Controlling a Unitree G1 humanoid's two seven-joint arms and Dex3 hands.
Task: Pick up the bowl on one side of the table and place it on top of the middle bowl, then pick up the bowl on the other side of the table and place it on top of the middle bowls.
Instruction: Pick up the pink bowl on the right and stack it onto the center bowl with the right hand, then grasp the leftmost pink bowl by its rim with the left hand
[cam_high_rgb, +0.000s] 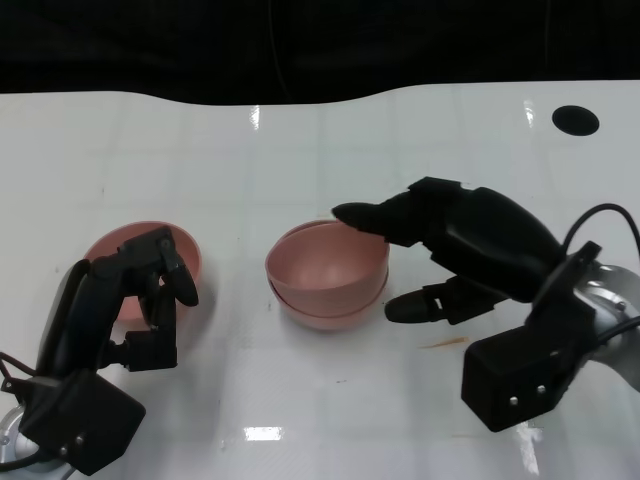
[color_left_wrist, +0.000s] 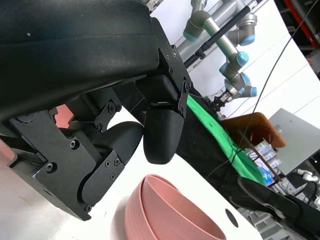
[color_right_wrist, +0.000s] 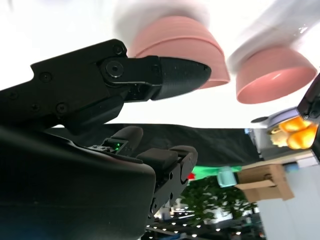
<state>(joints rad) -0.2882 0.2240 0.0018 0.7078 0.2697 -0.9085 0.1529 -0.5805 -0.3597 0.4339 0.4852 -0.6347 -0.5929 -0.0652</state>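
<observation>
This is a robotics lab. Beyond the white bench (cam_high_rgb: 300, 420), the left wrist view shows a jointed grey robot arm with blue joint caps (color_left_wrist: 227, 47) on a stand, a green cloth (color_left_wrist: 220, 132) over a dark table, an orange-brown crate (color_left_wrist: 252, 127), trailing cables and shelves of equipment.

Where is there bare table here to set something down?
The far strip of table behind both bowls is bare, and the near strip between the two forearms. It is crowded around the stacked bowls, beside the right robot hand, and where the left robot hand meets the left bowl.
</observation>
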